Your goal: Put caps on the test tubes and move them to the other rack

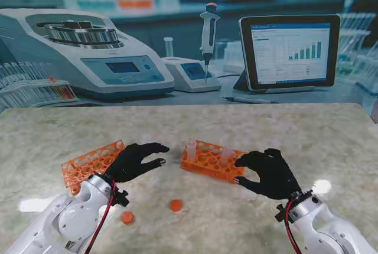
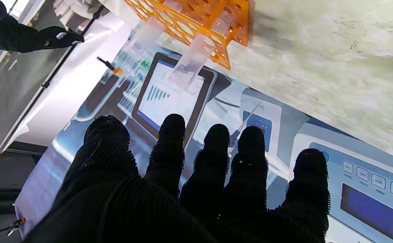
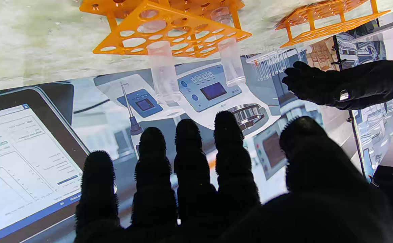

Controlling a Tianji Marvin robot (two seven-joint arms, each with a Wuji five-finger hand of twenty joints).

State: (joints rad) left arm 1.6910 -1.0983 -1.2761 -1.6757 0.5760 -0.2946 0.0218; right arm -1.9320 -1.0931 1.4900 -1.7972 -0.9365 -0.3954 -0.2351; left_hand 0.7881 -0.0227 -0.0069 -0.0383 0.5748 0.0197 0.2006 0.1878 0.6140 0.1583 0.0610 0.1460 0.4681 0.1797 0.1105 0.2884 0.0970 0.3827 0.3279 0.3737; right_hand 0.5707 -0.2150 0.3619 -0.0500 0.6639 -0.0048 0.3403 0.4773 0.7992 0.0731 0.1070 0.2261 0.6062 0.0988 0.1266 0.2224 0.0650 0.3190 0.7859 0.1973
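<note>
Marbled desk (image 1: pixel 248 136): two upright uncapped tubes (image 1: pixel 192 147) stand in the rack (image 1: pixel 211 160) just beside the spread, empty right robot hand (image 1: pixel 269 172); the left robot hand (image 1: pixel 134 160), also spread and empty, is farther.

Right robot hand (image 3: pixel 237 189) fingers spread, two uncapped tubes (image 3: pixel 162 71) in orange rack (image 3: pixel 115 47)

A pale marbled table top (image 1: pixel 195 130) with bright glare patches near the front runs to a far backdrop (image 1: pixel 147 6) picturing a laboratory bench: centrifuge (image 1: pixel 82 50) left, pipette (image 1: pixel 208 35) centre, tablet (image 1: pixel 289 50) right.
</note>
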